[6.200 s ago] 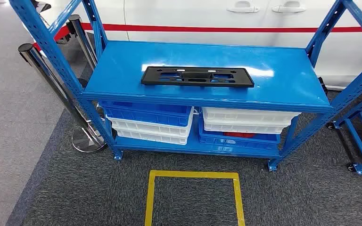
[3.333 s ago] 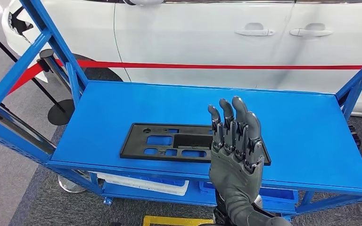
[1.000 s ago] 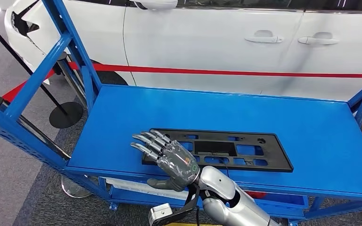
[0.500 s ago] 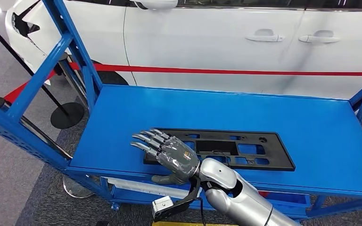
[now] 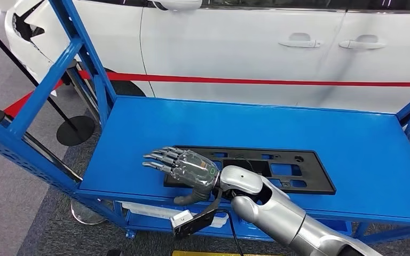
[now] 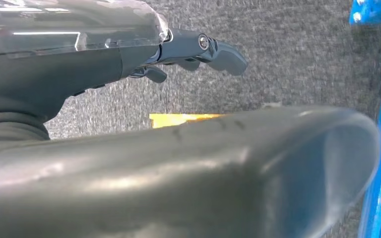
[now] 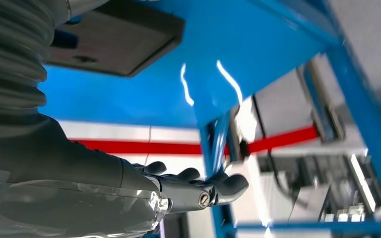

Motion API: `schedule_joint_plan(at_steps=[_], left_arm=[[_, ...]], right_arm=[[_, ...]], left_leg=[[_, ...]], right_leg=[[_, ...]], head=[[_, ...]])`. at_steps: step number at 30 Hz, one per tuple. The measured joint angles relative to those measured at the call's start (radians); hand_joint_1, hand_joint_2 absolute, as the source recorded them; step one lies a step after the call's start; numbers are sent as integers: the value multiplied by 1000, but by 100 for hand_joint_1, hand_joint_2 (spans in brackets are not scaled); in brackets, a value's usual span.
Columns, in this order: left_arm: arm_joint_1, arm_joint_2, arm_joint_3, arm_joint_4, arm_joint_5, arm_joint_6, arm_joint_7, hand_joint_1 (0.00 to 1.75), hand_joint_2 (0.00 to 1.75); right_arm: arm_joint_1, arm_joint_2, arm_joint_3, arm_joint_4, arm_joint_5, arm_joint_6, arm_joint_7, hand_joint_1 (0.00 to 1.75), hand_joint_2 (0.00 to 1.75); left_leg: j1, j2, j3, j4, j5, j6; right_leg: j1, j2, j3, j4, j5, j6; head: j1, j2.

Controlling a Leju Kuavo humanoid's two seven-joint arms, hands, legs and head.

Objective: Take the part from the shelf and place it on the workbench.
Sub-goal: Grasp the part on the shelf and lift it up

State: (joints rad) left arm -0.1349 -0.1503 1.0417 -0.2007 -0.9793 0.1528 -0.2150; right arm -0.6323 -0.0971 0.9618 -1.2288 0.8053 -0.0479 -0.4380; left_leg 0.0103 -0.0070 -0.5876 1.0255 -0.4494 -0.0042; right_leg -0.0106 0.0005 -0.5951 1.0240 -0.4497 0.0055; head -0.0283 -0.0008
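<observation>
Right hand (image 5: 184,169) hovers open and empty over the part's (image 5: 277,170) near end on the shelf (image 5: 352,133). Best to slide fingers under that edge, then clamp firmly.

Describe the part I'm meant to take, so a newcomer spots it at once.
Find the blue metal shelf in front of the white car. On its top deck, near the front edge, lies a flat black plastic plate with rectangular cutouts, the right hand at its left end. It is the deck's lone object.
</observation>
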Motion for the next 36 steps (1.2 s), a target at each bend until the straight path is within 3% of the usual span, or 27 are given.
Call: schedule_joint_plan(at_steps=[3,6,8,9,12,14,17,19,21,23,24,25,26,28,33,34,36], left_arm=[[-1,5,3,0,6,-1,-6,0,0],[-6,9,4,0,10,-1,-8,0,0],[-7,11,5,0,13,-1,-9,0,0],[-6,12,5,0,14,-1,-11,0,0],[-6,13,7,0,21,-1,-24,0,0],[-7,13,10,0,26,-1,-32,0,0],[-8,16,13,0,28,-1,-39,0,0],[-11,20,14,0,28,-1,-40,0,0],[-14,22,15,0,31,-1,-42,0,0],[-15,24,18,0,35,-1,-45,0,0],[-15,27,19,0,36,-1,-46,0,0],[-16,29,20,0,38,-1,-48,0,0],[-17,32,20,0,40,-1,-50,0,0],[-22,38,21,0,45,-1,-57,0,0],[-27,44,23,0,57,-1,-74,0,0],[-29,46,24,-1,62,-1,-76,0,0],[-32,50,28,-1,70,0,-80,0,0]], right_arm=[[-49,-4,20,35,-42,39,-5,0,175],[-93,-13,48,66,-74,56,-6,0,175],[-104,-19,66,84,-87,64,-5,0,175],[-109,-21,74,90,-97,71,-5,0,175],[-142,-28,96,103,-134,99,-8,0,175],[-165,-35,112,113,-151,117,-16,0,175],[-195,-46,137,131,-173,160,-21,0,175],[-224,-49,154,141,-194,187,-18,0,175],[-247,-49,171,149,-215,200,-14,0,175],[-259,-49,190,159,-231,200,-12,0,175],[-263,-49,198,163,-237,200,-11,0,175],[-268,-49,204,166,-242,199,-10,0,175],[-273,-49,208,168,-247,199,-7,0,175],[-284,-50,216,173,-258,199,-1,0,175],[-292,-58,253,212,-286,210,-3,0,175],[-292,-59,262,233,-294,204,-9,0,175],[-289,-60,284,284,-310,188,-23,0,175]], left_leg=[[3,1,2,-10,9,19],[1,2,3,-13,11,30],[0,1,3,-11,10,31],[0,0,3,-10,10,31],[-2,-1,3,-6,6,24],[-5,0,0,-5,5,15],[-5,0,-3,-2,1,-1],[-3,1,-29,58,-38,-11],[-1,1,-87,183,-99,-18],[1,1,-128,268,-119,-21],[1,1,-126,260,-102,-22],[2,1,-105,214,-70,-21],[2,2,-74,146,-34,-19],[0,2,-21,32,6,-11],[0,0,-5,-9,14,17],[3,0,-3,-14,17,22],[3,1,-3,-16,19,28]], right_leg=[[-4,0,-16,35,-24,14],[-5,0,-96,200,-101,21],[-5,0,-130,259,-107,22],[-5,0,-123,239,-84,20],[-1,0,-46,68,2,9],[4,0,-20,8,13,1],[3,1,-19,-1,16,-11],[-2,0,-17,-6,20,-22],[0,-1,-17,-6,20,-28],[1,-1,-16,-5,19,-30],[1,0,-16,-3,18,-30],[1,0,-16,-1,17,-29],[1,1,-15,1,15,-28],[4,2,-17,5,12,-21],[5,0,-23,15,5,3],[5,0,-36,45,-15,8],[2,0,-92,162,-76,14]], head=[[0,0],[0,0],[0,0],[0,0],[0,0],[0,0],[0,0],[-1,0],[-2,0],[-2,0],[-2,0],[-2,0],[-2,0],[-2,0],[0,0],[0,0],[0,0]])
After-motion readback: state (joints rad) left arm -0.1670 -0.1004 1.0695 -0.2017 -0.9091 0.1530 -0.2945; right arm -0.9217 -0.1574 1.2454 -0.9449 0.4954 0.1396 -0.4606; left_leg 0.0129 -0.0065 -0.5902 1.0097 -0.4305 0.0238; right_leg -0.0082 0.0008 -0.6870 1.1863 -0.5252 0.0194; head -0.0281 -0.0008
